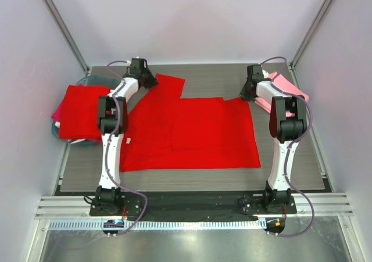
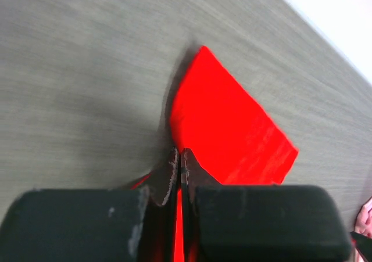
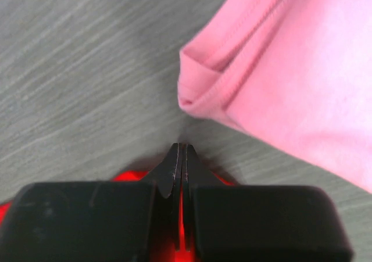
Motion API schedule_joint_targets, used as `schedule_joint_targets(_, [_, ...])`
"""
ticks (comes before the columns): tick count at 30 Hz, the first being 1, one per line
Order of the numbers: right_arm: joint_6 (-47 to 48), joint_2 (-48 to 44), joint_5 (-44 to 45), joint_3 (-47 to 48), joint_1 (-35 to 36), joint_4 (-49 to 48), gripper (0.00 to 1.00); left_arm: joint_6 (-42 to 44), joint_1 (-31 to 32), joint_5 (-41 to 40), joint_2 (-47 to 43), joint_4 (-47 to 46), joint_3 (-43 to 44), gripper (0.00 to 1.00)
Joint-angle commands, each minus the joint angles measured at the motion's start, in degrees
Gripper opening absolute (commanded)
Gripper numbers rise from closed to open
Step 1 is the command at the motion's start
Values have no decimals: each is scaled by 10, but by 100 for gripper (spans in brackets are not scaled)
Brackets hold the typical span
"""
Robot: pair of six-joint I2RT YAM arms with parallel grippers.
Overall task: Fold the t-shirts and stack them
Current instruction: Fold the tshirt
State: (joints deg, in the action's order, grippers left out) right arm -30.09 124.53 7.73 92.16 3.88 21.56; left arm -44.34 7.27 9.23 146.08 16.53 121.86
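Between the closed fingers of the left gripper (image 1: 150, 81) (image 2: 179, 156) sits a pinch of the bright red cotton t-shirt (image 1: 197, 134), a thin line of red showing in the seam where the two black jaws meet. Just ahead of its tips a flat red sleeve (image 2: 226, 122) lies on the grey wood-grain table (image 1: 215, 76), angling off to the gripper's right. Behind this gripper, toward the arm bases, the rest of the shirt is spread flat.

Across the shirt's far edge, the right gripper (image 1: 244, 96) (image 3: 181, 149) is also clamped shut on the same garment; red cloth shows under and between its jaws. Just ahead of its tips and to its right lies the light pink cotton t-shirt (image 1: 290, 88) (image 3: 290, 70), its folded, stitched hem near the fingertips but not touching them.

To the outer side of the left arm, well apart from its gripper, a folded red t-shirt (image 1: 81, 111) rests on the teal basin (image 1: 56, 131).
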Motion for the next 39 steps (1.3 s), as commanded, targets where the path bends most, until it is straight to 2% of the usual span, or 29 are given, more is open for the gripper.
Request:
schedule_joint_targets(1, [-9, -50, -17, -18, -5, 27, 1, 18, 2, -7, -75, -89, -64, 1])
schedule_joint_targets(12, [-9, -148, -22, -92, -10, 27, 1, 35, 3, 2, -223, -150, -196, 0])
schedule_joint_targets(20, [-5, -224, -34, -175, -9, 23, 1, 55, 6, 3, -378, -217, -376, 0])
schedule_joint_targets(30, [-6, -305, -35, -254, -12, 16, 1, 93, 6, -20, -534, -218, -533, 0])
schedule_joint_targets(39, [-7, -374, -43, -305, -48, 14, 1, 102, 30, -76, -627, -191, -609, 0])
